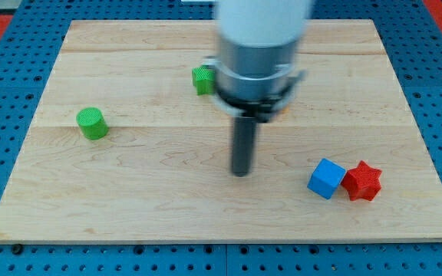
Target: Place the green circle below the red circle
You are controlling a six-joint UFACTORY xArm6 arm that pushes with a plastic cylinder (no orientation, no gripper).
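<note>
- Red star-shaped block (362, 182) and blue cube block (327, 178) — touching, to the view's right of my tip (241, 173).
- My tip: bare rod end, no jaws, on the pale wooden board (129, 199), touching no block.
- Green cylinder block (92, 123) — well to the view's left of my tip.
- Second green block (202, 80), partly hidden by the arm (258, 54), toward the view's top.

My tip (241, 173) is moving mid-board, well apart from the green circle (92, 123) at the view's left.

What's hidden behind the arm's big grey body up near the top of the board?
A green block pokes out at its left and an orange sliver at its right. No red circle shows; it may be covered.
</note>
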